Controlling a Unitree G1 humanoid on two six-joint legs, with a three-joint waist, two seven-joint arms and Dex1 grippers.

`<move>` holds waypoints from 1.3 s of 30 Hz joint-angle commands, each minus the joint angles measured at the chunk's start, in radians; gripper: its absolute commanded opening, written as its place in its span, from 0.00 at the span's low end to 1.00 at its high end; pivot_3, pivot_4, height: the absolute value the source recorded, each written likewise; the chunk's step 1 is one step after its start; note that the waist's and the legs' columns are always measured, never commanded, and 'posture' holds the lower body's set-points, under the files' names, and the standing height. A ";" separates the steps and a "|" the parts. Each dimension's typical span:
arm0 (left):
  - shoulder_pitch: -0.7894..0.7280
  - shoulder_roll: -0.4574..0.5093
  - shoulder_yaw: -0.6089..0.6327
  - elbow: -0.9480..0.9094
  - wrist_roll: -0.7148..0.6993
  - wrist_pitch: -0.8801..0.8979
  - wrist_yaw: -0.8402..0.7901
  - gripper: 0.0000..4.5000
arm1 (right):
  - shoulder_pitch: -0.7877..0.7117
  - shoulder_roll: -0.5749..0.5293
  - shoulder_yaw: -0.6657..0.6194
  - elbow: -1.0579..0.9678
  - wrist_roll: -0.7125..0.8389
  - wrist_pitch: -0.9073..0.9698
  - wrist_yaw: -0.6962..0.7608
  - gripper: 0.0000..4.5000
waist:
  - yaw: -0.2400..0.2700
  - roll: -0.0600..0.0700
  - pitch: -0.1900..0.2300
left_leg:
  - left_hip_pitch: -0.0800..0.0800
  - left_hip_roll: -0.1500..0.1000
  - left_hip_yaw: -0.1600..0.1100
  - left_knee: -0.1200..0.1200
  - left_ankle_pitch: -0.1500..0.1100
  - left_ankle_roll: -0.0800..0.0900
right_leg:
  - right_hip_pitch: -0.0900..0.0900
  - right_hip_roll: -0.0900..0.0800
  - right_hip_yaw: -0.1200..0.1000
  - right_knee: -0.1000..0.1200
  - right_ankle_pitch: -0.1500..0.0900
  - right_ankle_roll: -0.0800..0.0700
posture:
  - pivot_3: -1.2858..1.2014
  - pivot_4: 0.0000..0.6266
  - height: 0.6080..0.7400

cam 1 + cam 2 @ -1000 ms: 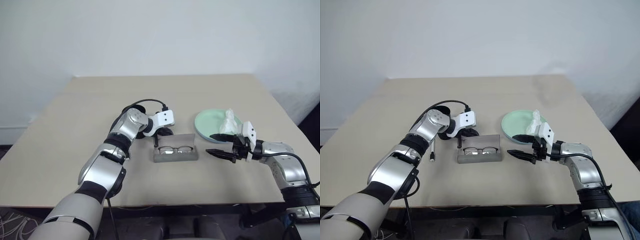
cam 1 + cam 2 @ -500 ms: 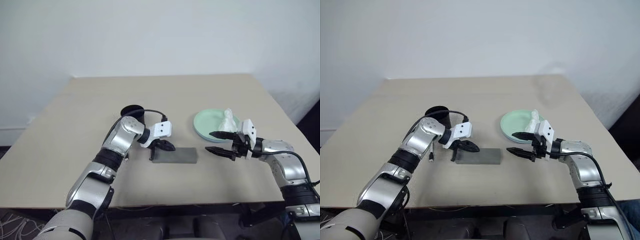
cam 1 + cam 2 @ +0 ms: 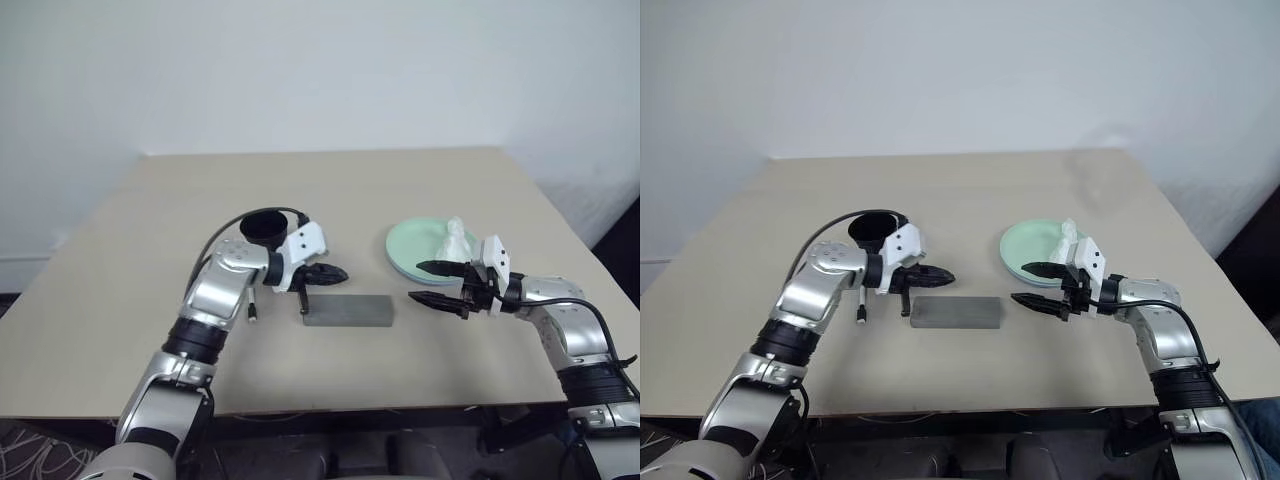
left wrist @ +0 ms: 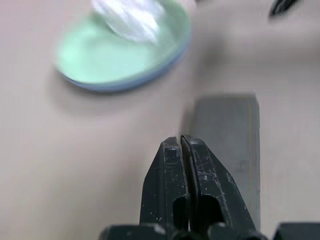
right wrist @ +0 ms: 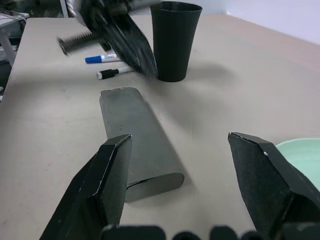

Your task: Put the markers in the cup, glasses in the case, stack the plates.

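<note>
Markers (image 5: 107,66) lie on the table (image 3: 150,340) beside the black cup (image 5: 175,40), one blue-capped, one dark-capped, at the upper left of the right wrist view; neither is in the cup yet. The grey case (image 3: 348,310) sits shut at the centre of the left eye view, so the glasses cannot be seen. At centre right, the mint green plate rests on the light blue one, and these plates (image 3: 415,250) carry a crumpled white plastic bag.

The left gripper (image 3: 338,272) hovers just above the case's left end with its jaws pressed together, holding nothing. The right gripper (image 3: 424,282) hangs between the case and the plates, jaws spread wide and empty.

Judged from here, the main risk is the left arm clipping the cup when it reaches for the markers, since the cup stands close behind it and looks light enough to tip. A slim marker could also roll away under a shallow pinch.

No writing, brand or label can be read on anything.
</note>
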 commanded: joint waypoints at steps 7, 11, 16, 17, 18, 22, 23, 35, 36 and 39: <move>0.341 -0.022 0.199 -0.440 -0.117 0.262 0.336 0.00 | -0.069 0.004 0.002 0.062 0.003 -0.036 0.048 0.74 | 0.004 0.000 0.000 | 0.000 0.000 0.000 0.000 0.000 -0.001 | 0.001 0.000 0.000 0.000 0.000 0.000 | 0.52 0.00 1.00; 0.411 -0.075 0.229 -0.495 -0.088 0.328 0.512 0.00 | -0.087 0.013 0.012 0.089 0.004 -0.043 0.066 0.74 | 0.008 -0.001 0.000 | 0.001 0.000 -0.001 0.000 -0.001 -0.005 | 0.002 0.000 -0.001 0.000 0.000 0.000 | 0.52 0.00 1.00; 0.429 -0.151 0.243 -0.496 -0.021 0.363 0.739 0.00 | -0.117 0.030 0.026 0.137 -0.007 -0.059 0.090 0.74 | 0.006 -0.001 0.000 | 0.004 0.000 0.000 -0.001 0.000 -0.007 | 0.004 0.000 -0.001 0.001 0.000 0.000 | 0.52 0.00 1.00; 0.424 -0.165 0.245 -0.491 -0.009 0.363 0.779 0.00 | -0.123 0.035 0.028 0.148 -0.010 -0.063 0.093 0.74 | 0.006 -0.001 0.000 | 0.004 0.000 0.000 -0.001 0.000 -0.007 | 0.004 0.000 -0.001 0.001 0.000 0.000 | 0.52 0.00 1.00; 0.416 -0.182 0.250 -0.484 -0.002 0.368 0.818 0.09 | -0.129 0.039 0.031 0.157 -0.012 -0.068 0.095 0.74 | 0.006 -0.001 0.000 | 0.005 0.000 0.000 -0.001 0.000 -0.007 | 0.005 0.000 -0.001 0.001 0.000 -0.001 | 0.52 0.00 1.00; 0.384 -0.211 0.250 -0.450 0.032 0.364 0.925 0.35 | -0.142 0.052 0.039 0.174 -0.019 -0.079 0.099 0.74 | 0.005 -0.001 0.000 | 0.009 0.000 0.000 -0.002 0.000 -0.007 | 0.008 0.000 -0.001 0.001 0.000 0.000 | 0.52 0.00 1.00; 0.374 -0.215 0.251 -0.437 0.039 0.362 0.946 0.43 | -0.142 0.054 0.039 0.175 -0.020 -0.080 0.100 0.74 | 0.005 -0.001 0.000 | 0.009 0.000 0.000 -0.002 0.000 -0.007 | 0.009 0.000 -0.001 0.000 0.000 0.000 | 0.52 0.00 1.00; 0.263 -0.231 0.248 -0.248 0.029 0.444 1.027 0.81 | -0.094 0.039 0.020 0.124 -0.017 -0.070 0.068 0.74 | 0.006 -0.001 0.000 | 0.010 0.000 0.000 -0.004 0.000 -0.007 | 0.009 0.000 -0.001 0.000 0.000 0.000 | 0.52 0.00 1.00; 0.256 -0.231 0.244 -0.235 0.028 0.447 1.025 0.81 | -0.088 0.037 0.018 0.117 -0.016 -0.068 0.063 0.74 | 0.006 -0.001 0.000 | 0.010 0.000 0.000 -0.004 0.000 -0.007 | 0.009 0.000 -0.001 0.000 0.000 0.000 | 0.52 0.00 1.00; 0.240 -0.235 0.244 -0.203 0.030 0.462 1.034 0.81 | -0.072 0.032 0.014 0.100 -0.014 -0.066 0.051 0.74 | 0.005 -0.001 0.000 | 0.010 0.000 0.000 -0.004 0.000 -0.007 | 0.009 0.000 -0.001 0.000 0.000 0.000 | 0.52 0.00 1.00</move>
